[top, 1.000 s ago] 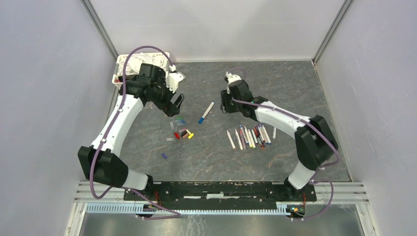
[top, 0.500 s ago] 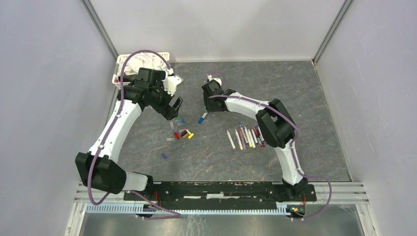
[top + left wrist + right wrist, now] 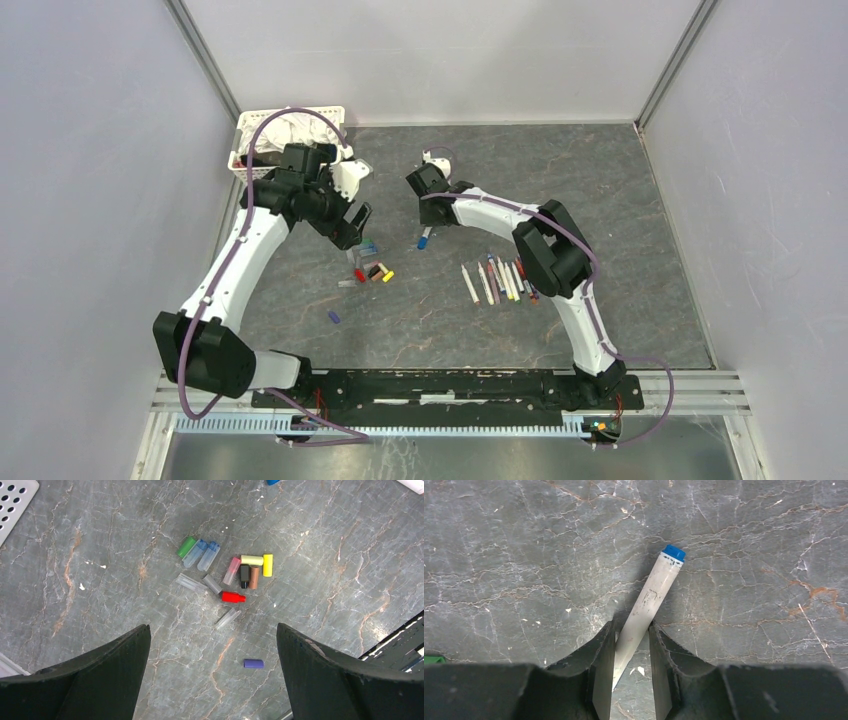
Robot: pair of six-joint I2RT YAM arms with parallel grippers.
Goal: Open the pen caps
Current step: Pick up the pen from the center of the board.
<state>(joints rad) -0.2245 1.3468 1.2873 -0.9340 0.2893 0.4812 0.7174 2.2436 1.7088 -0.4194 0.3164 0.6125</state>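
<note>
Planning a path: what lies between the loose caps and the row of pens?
Nothing: between the loose caps and the row of pens only bare table shows, in the top view.

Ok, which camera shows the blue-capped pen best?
The right wrist view: the blue-capped pen is large and sharp, its barrel between the jaws of the right gripper. The top external view shows it tiny; the left wrist view catches at most a blue sliver at its top edge.

The pen (image 3: 651, 597) passes between the jaws of the right claw (image 3: 631, 627); you cannot see its capped end. Ahead of the left claw (image 3: 212, 629), a blue item (image 3: 273, 482) and a white item (image 3: 414, 484) are cut by the frame edge; you cannot identify either.
</note>
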